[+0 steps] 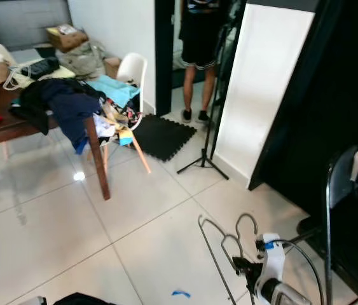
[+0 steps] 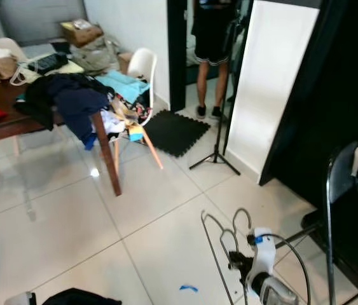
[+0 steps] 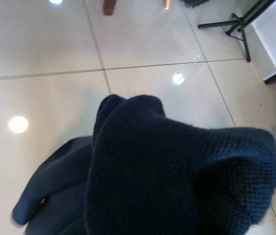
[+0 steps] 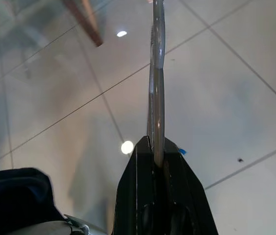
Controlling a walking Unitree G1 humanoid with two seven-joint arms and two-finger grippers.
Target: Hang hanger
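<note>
A hanger rises from the right claw (image 4: 157,147), pinched between its closed fingers above the tiled floor (image 1: 70,235)

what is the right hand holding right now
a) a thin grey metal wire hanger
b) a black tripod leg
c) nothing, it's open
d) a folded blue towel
a: the right hand has its black fingers shut on the thin grey metal wire hanger, whose hook curls up above the white-tiled floor in the eye views.
</note>
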